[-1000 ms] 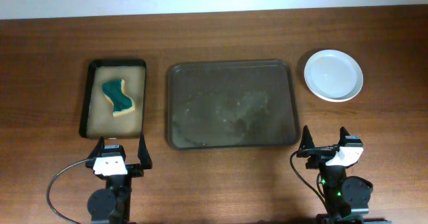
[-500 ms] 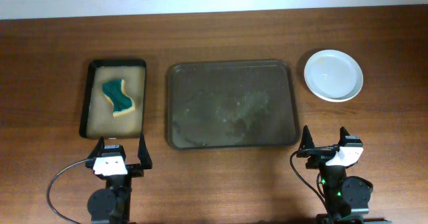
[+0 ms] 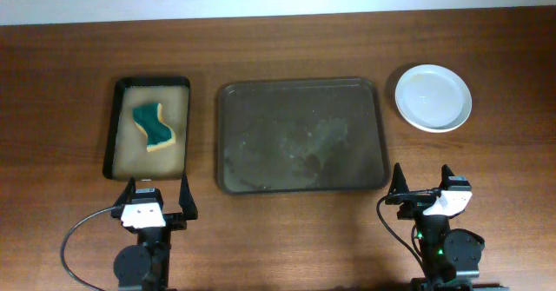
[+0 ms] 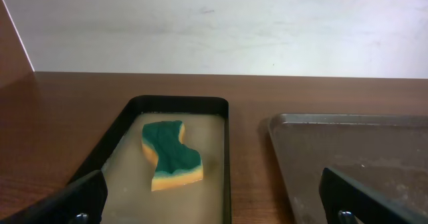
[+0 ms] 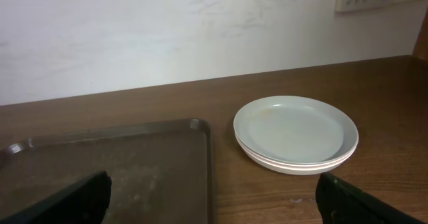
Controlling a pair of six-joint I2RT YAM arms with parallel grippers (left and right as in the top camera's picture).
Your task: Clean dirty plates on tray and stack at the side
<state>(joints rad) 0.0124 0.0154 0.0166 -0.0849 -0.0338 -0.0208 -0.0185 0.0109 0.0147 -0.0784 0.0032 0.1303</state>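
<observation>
Gaping and empty at left gripper (image 3: 158,187) and right gripper (image 3: 422,181); ahead-right of the latter's fingers (image 5: 381,204), stacked round white shallow plates (image 5: 294,134); could slide askew if clipped by a stray reach.

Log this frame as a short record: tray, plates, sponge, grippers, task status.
Tray: large dark brown-grey rectangular tray, no plates on it
Plates: white round plates stacked right of the tray; at least two rims show
Sponge: green-and-yellow sponge lying in small black tray, left
Grippers: left gripper and right gripper open, holding nothing, at near edge
Status: looks finished
</observation>
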